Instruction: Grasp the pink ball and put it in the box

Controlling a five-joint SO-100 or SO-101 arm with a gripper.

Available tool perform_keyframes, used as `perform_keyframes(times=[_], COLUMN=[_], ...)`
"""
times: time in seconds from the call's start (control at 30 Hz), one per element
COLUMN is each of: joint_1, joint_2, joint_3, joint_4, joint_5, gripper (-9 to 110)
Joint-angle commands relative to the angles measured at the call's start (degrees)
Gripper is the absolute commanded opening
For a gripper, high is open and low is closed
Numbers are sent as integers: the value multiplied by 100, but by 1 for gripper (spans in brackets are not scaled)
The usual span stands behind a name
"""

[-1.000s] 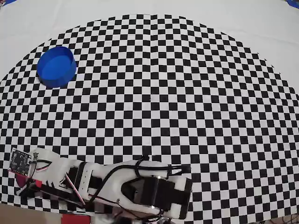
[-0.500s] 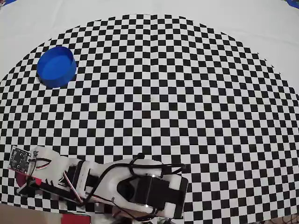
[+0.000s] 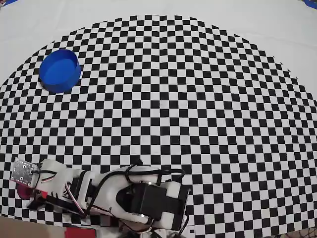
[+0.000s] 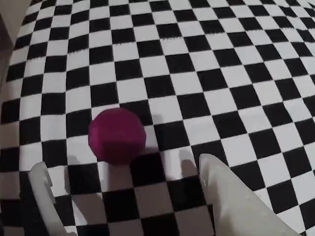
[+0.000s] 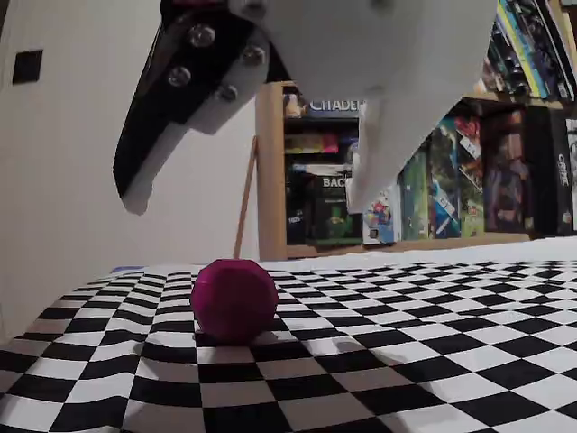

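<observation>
The gripper [image 5: 248, 203] hangs spread apart above the pink ball [image 5: 234, 300]; blue box [image 3: 60, 70] sits at ten o'clock.

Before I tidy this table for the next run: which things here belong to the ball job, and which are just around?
Part of the job:
pink ball, on the checkered cloth
blue box, far corner in the overhead view
gripper, fingers open above the ball

Just around:
checkered cloth
bookshelf with games behind the table

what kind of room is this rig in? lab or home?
Likely a home or hobby room: behind the table a wooden bookshelf holds board-game boxes. The pink ball lies on a checkerboard cloth, with the open pincer above it.
</observation>
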Motion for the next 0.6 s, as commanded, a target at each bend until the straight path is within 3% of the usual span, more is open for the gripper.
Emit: perform_keyframes(times=[0.0,0.57], joint_1=[-62,-62], joint_2=[-35,-650], joint_3=[-158,-1063], joint_4=[-70,580], joint_5=[-53,-53], gripper=[37,37])
